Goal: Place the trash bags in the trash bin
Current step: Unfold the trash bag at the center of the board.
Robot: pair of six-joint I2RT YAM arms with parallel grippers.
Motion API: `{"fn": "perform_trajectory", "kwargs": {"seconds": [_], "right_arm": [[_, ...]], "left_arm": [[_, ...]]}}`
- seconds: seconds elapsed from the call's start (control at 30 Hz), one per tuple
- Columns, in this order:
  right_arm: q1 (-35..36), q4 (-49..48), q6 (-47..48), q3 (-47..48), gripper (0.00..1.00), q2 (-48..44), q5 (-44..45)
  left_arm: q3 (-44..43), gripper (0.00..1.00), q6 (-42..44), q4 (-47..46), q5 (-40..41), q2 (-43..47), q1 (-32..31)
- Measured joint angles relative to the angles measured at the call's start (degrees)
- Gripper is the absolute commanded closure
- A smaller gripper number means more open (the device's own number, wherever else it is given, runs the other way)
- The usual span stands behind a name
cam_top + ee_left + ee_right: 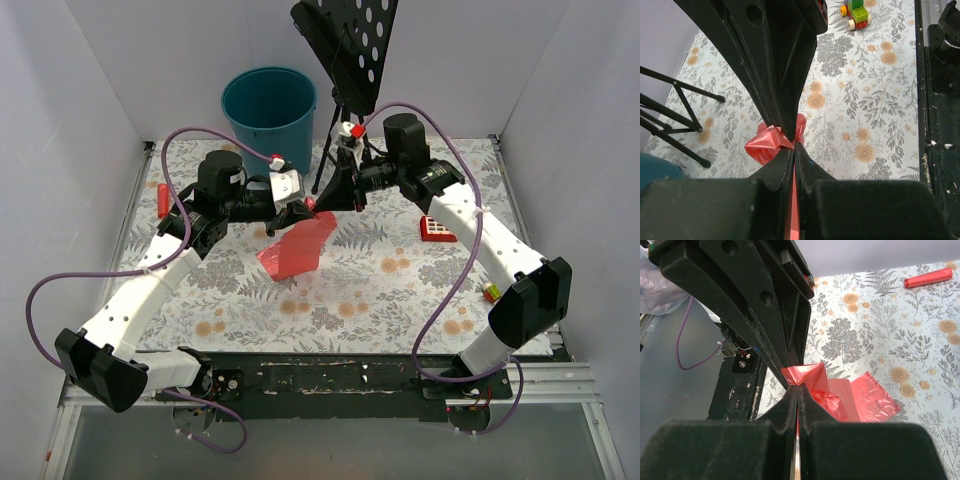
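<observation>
The trash bag (297,246) is thin, crinkly red film; its top is lifted and its lower end hangs toward the floral table. My left gripper (304,206) and right gripper (322,202) meet tip to tip at the bag's top. In the left wrist view my left gripper (794,146) is shut with red film (765,145) between its pads. In the right wrist view my right gripper (798,388) is shut on the same bag (860,399). The teal trash bin (268,100) stands upright at the back, behind and left of both grippers.
A black music stand (345,45) on tripod legs stands right of the bin, close behind the grippers. A red square toy (437,228) lies at right, a small brick toy (490,291) near the right arm, and a red cylinder (162,198) at the left edge.
</observation>
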State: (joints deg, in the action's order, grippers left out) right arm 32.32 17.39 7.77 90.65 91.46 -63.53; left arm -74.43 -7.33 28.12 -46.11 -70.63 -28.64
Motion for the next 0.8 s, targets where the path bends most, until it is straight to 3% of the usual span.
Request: {"fn": "perform_trajectory", "kwargs": {"seconds": [0.47,0.5,0.53,0.6,0.63,0.8], "right_arm": [[-3.6,0.2,0.2,-0.6,0.99,0.0,11.7],[-3.8,0.2,0.1,-0.6,0.91,0.0,12.1],[-4.0,0.3,0.0,-0.6,0.75,0.0,12.0],[-4.2,0.1,-0.5,-0.6,0.51,0.0,10.5],[-4.2,-0.1,-0.7,-0.6,0.45,0.0,9.3],[-3.4,-0.8,-0.1,-0.5,0.41,0.0,4.1]], "left_arm": [[0.6,1.0,1.5,0.1,1.6,2.5,0.0],[0.8,1.0,1.6,0.0,1.6,2.6,0.0],[0.9,1.0,1.6,0.0,1.6,2.6,0.0],[1.2,1.0,1.7,0.1,1.7,2.6,0.0],[1.4,1.0,2.0,0.2,1.7,2.6,0.0],[1.9,1.0,4.9,1.0,1.6,2.6,0.0]]}}
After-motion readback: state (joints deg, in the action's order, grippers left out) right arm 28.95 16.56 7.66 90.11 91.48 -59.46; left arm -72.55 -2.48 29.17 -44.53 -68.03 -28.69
